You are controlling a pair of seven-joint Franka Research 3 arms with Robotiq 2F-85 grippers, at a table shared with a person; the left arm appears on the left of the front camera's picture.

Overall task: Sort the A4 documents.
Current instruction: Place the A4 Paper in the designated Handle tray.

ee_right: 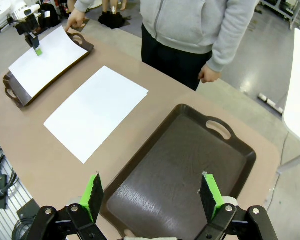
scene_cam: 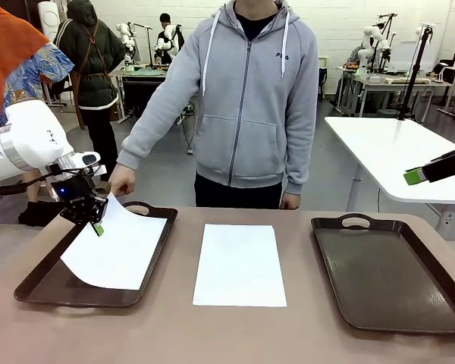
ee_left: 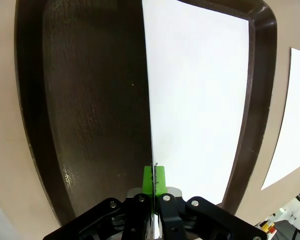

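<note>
One A4 document [scene_cam: 115,250] lies tilted over the left brown tray [scene_cam: 53,284], its left edge lifted. My left gripper [scene_cam: 97,226] is shut on that edge; in the left wrist view the sheet [ee_left: 200,100] runs up from between the green pads [ee_left: 149,181]. The person's hand [scene_cam: 121,180] touches the sheet's far corner. A second A4 document [scene_cam: 239,264] lies flat on the table between the trays, also seen as a sheet [ee_right: 97,111] in the right wrist view. My right gripper [ee_right: 152,196] hovers open high above the right tray [ee_right: 185,170], at the right edge [scene_cam: 418,176] of the front view.
The right brown tray [scene_cam: 394,277] holds nothing. The person in a grey hoodie [scene_cam: 250,98] stands at the far side, the other hand [scene_cam: 290,201] by the table edge. A white table [scene_cam: 394,152] stands behind on the right.
</note>
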